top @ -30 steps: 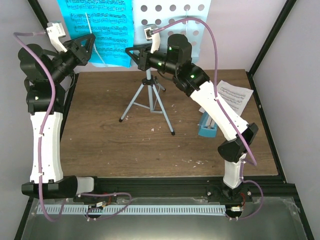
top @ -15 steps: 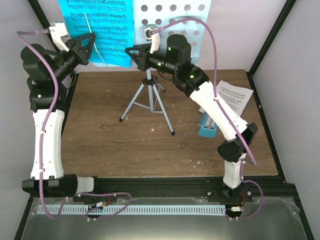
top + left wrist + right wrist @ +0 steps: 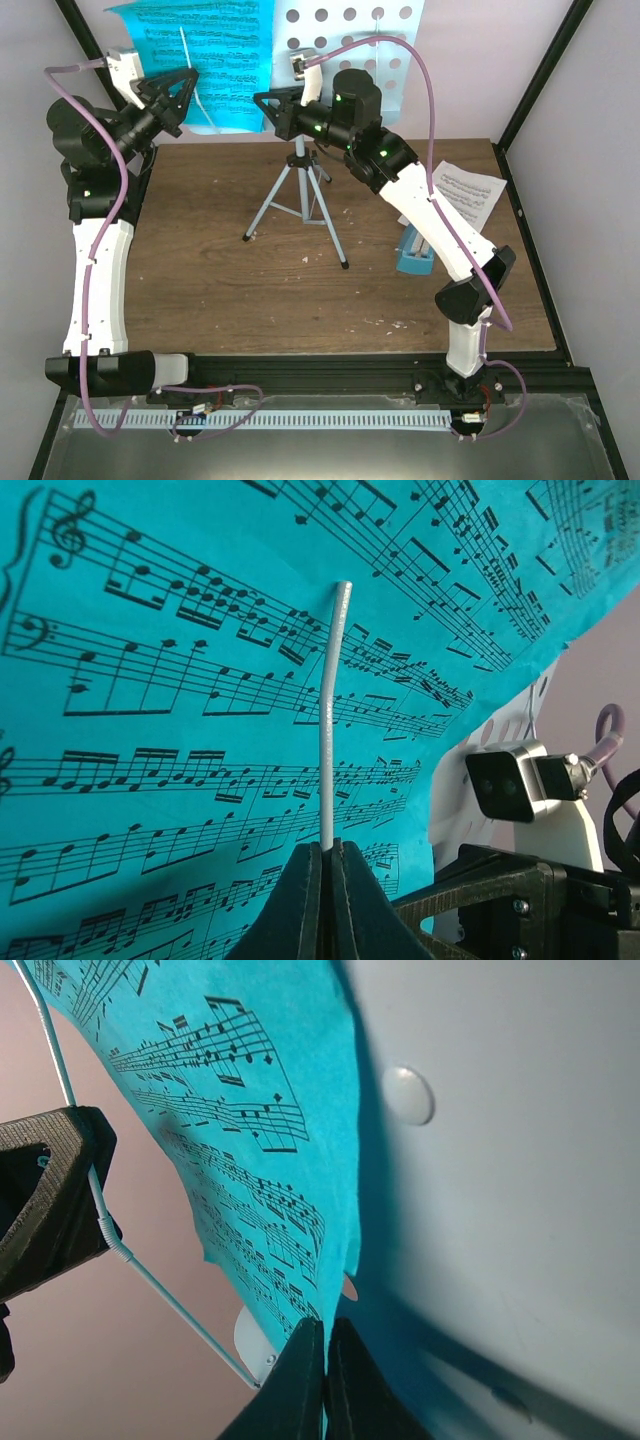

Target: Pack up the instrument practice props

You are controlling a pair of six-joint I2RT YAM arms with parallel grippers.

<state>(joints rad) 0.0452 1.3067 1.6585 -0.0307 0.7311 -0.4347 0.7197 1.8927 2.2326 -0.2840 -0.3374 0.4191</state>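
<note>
The left gripper [image 3: 325, 852] is pinched tight on the thin wire retainer [image 3: 334, 700], likely to free the cyan sheet [image 3: 225, 60] it crosses on the music stand [image 3: 350, 30]. The right gripper [image 3: 325, 1335] nips that sheet's right edge, seemingly to draw it off. The white sheet [image 3: 470, 195] and metronome [image 3: 413, 258] lie right of the stand.

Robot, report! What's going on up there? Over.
Left gripper shut on white wire. Right gripper shut on blue music sheet edge. Sheet against stand. Wire lies across sheet.
</note>
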